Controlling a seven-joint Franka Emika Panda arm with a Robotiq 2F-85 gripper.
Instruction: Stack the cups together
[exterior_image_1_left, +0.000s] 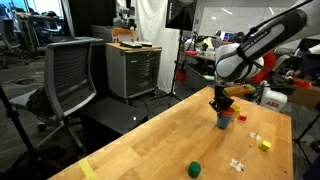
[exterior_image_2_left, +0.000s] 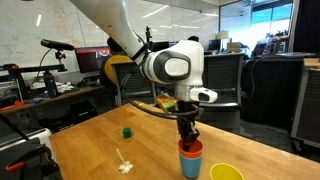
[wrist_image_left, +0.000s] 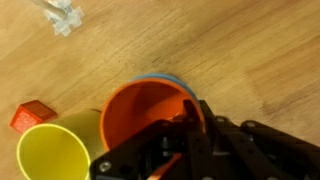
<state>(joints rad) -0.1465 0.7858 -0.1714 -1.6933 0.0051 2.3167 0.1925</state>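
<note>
The orange cup sits nested in the blue cup on the counter, yellow cup upright just beside; fingers at orange rim, grip cannot be told

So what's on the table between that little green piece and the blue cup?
Nothing. In both exterior views the table between the green piece and the blue cup is bare wood.

arm: white rounded shells, grey round joint cap, dark seams | gripper: black, angular linkage fingers
</note>
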